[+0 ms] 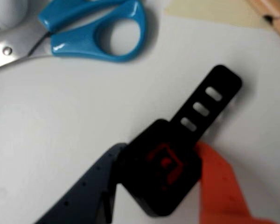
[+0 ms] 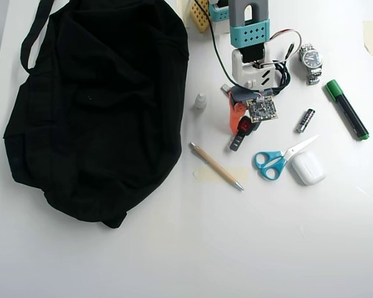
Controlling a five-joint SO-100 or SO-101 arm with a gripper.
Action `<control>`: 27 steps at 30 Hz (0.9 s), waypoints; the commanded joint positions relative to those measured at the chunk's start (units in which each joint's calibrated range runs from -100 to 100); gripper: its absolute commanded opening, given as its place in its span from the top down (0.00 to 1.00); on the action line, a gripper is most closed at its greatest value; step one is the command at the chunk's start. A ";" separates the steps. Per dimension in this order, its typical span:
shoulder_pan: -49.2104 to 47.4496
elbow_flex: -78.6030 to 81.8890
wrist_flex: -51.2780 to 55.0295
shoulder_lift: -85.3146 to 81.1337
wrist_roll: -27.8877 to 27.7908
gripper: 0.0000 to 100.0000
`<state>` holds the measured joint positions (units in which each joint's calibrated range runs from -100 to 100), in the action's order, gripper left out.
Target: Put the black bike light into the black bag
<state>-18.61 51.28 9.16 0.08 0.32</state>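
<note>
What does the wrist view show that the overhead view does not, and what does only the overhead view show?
Only the wrist view shows the slots in the strap of the black bike light and how the gripper has a dark finger and an orange finger at its two sides. Only the overhead view shows the black bag, watch, green marker, battery and small bottle. Both show the light, gripper, blue scissors, white case and pen.

Arm reaching down to table, end effector (image 1: pixel 161 179) fingers clamped around bike light (image 1: pixel 165 163)
</note>
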 commanded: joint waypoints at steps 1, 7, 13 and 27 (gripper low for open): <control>0.95 -3.12 7.20 -10.71 -2.41 0.98; 1.03 -17.95 31.84 -23.07 -3.20 0.98; 3.05 -33.58 41.83 -28.30 -3.20 0.98; 32.37 -36.63 49.41 -38.26 -6.98 0.98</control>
<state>7.52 16.72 56.37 -35.28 -6.08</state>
